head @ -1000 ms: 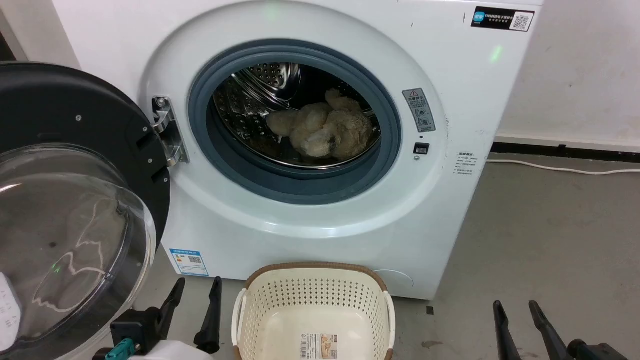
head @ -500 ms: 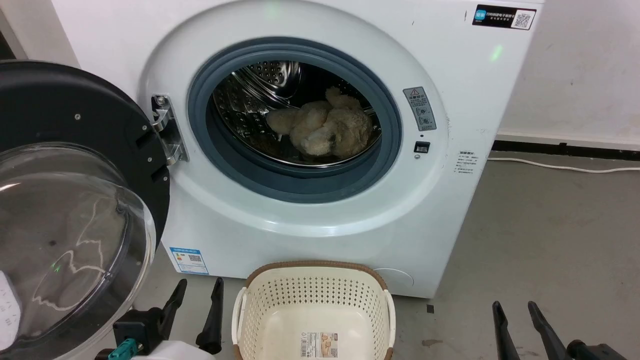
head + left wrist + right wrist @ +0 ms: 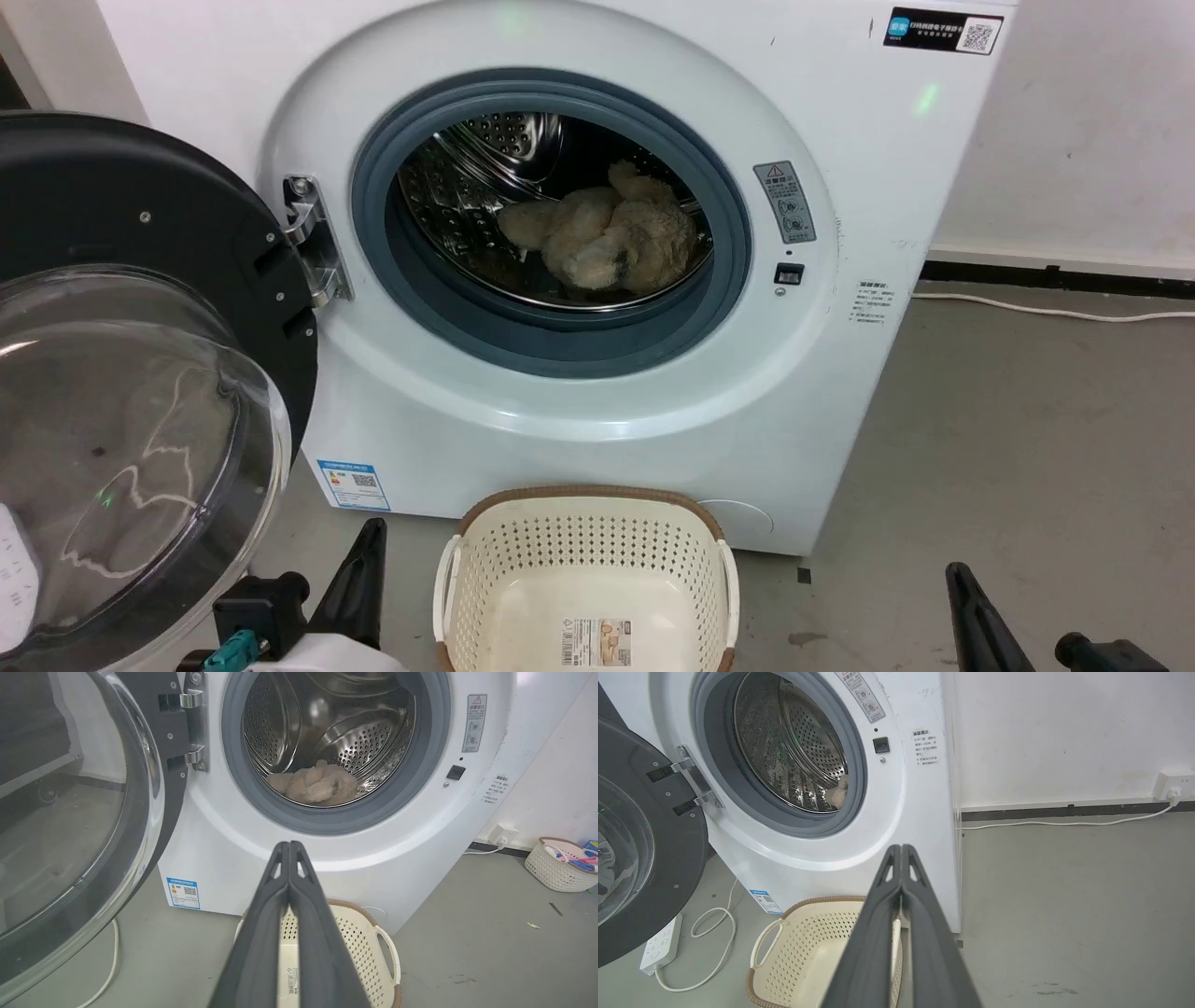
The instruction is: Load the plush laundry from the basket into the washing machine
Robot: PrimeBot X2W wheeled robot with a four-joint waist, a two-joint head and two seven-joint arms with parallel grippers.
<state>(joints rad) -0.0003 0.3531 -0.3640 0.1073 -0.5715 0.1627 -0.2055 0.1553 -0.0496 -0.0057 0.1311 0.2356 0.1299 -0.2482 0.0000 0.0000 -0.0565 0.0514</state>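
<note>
The plush laundry (image 3: 602, 238) (image 3: 314, 785), a cream-beige teddy, lies inside the steel drum of the washing machine (image 3: 560, 411) (image 3: 420, 826) (image 3: 920, 812); its round door (image 3: 140, 373) stands swung open to the left. On the floor in front stands the cream basket (image 3: 586, 551) (image 3: 359, 933) (image 3: 803, 947), holding nothing but a label sticker. My left gripper (image 3: 373, 532) (image 3: 289, 845) hangs low, left of the basket, fingers pressed together on nothing. Right of the basket, my right gripper (image 3: 954, 571) (image 3: 901, 848) is likewise shut and holds nothing.
The open door's glass bowl (image 3: 70, 826) juts out at the left. A white power strip (image 3: 661, 945) and cable (image 3: 714, 933) lie on the floor under the door; another cable (image 3: 1055, 313) runs along the right wall. A second basket (image 3: 558, 863) with items stands by the wall.
Both grippers have closed from open to shut, on nothing. The teddy, basket and door stay where they were.
</note>
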